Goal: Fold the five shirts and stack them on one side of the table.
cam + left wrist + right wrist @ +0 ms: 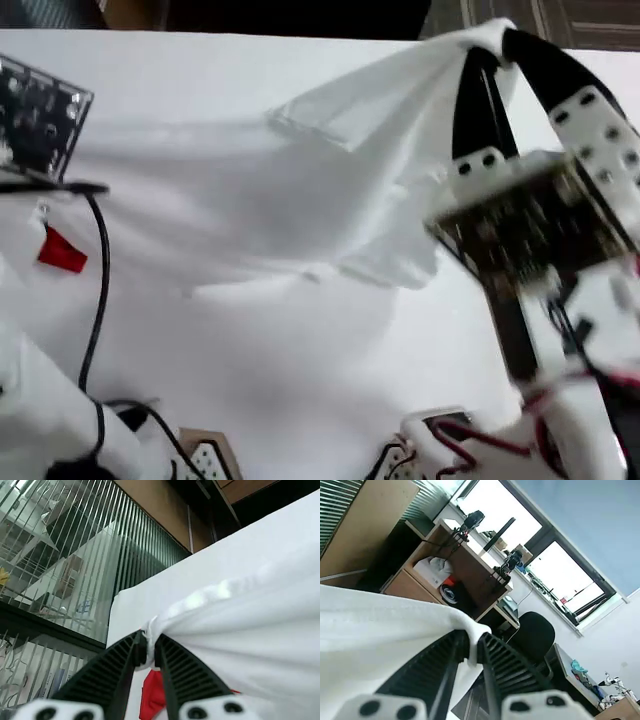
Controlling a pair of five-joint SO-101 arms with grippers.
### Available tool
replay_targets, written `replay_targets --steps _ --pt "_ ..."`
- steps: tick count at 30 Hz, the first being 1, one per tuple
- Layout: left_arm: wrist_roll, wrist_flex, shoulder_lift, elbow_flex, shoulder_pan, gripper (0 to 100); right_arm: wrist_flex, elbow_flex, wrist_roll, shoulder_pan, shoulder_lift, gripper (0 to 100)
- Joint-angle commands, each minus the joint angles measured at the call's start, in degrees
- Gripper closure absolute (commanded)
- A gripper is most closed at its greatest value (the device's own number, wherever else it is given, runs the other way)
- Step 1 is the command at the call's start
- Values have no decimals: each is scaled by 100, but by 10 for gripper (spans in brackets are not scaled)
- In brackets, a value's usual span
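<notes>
A white shirt (300, 190) is stretched in the air across the white table (150, 70), its cloth sagging in folds between the two arms. My left gripper (149, 650) is shut on a bunched corner of the white shirt (240, 625), with a red shirt on the table just below the fingers. The same red shirt shows at the left in the high view. My right gripper (472, 647) is shut on another edge of the white shirt (380, 635), held high at the far right (497, 40).
The table's far edge (250, 36) runs along the top of the high view, with dark floor beyond. A black cable (98, 290) hangs from the arm at the left. The arm bases (420, 455) stand at the near edge.
</notes>
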Motion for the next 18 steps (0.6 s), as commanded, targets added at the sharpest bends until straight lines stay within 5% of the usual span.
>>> replay_targets --steps 1,18 --pt "44 88 -457 259 -44 976 189 -369 35 13 -233 979" --pt "53 97 -1635 382 -70 976 760 -501 35 -22 -1684 979"
